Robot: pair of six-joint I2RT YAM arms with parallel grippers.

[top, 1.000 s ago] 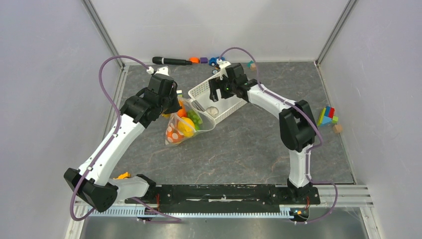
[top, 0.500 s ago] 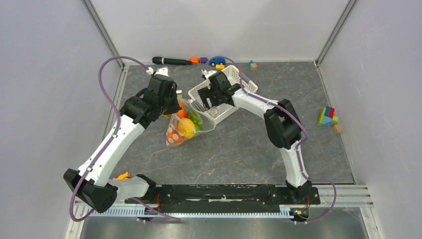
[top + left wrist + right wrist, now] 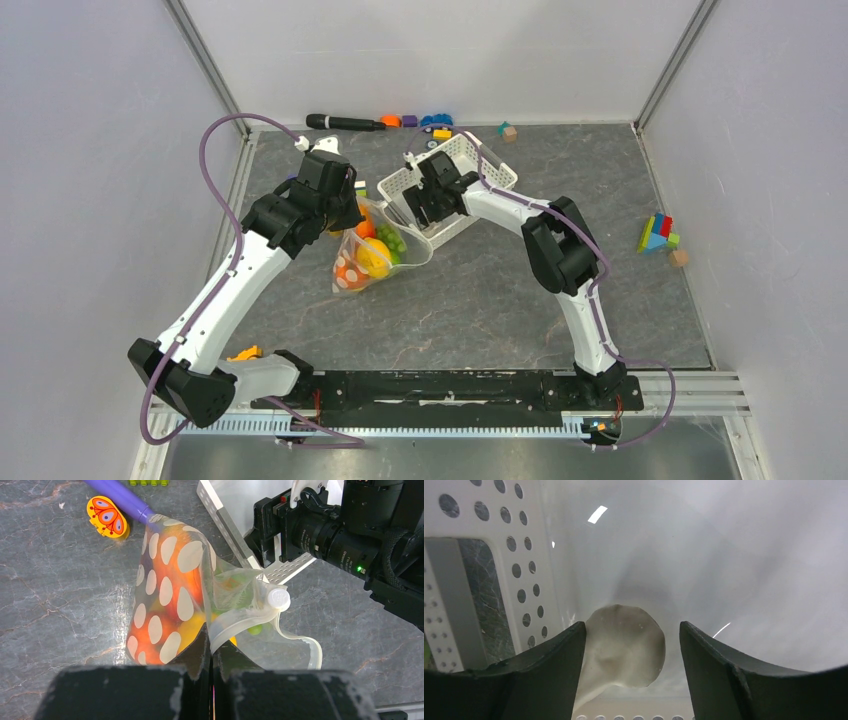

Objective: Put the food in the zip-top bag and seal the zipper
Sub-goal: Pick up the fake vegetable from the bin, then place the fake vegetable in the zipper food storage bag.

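Note:
The zip-top bag (image 3: pixel 365 258) lies left of centre, clear with white dots, with orange, yellow and green grape food (image 3: pixel 172 610) inside. My left gripper (image 3: pixel 211 645) is shut on the bag's mouth edge, pinching the zipper strip (image 3: pixel 240 622), and shows in the top view (image 3: pixel 352 212) too. The mouth gapes open toward the white basket (image 3: pixel 492 165). My right gripper (image 3: pixel 632 626) is open, reaching down inside the basket (image 3: pixel 459 605). Its fingers straddle a pale cream rounded toy piece (image 3: pixel 626 647); the left finger touches it. In the top view the right gripper (image 3: pixel 428 205) is over the basket's near-left end.
A purple pen (image 3: pixel 120 497) and a yellow butterfly-patterned piece (image 3: pixel 106 516) lie beside the bag. A black microphone (image 3: pixel 345 122), toy car (image 3: pixel 435 121) and small blocks sit along the back wall. Coloured blocks (image 3: pixel 657 235) lie at the right edge.
My right gripper has moved down into the basket, over the pale piece. My left gripper and the bag have stayed where they were.

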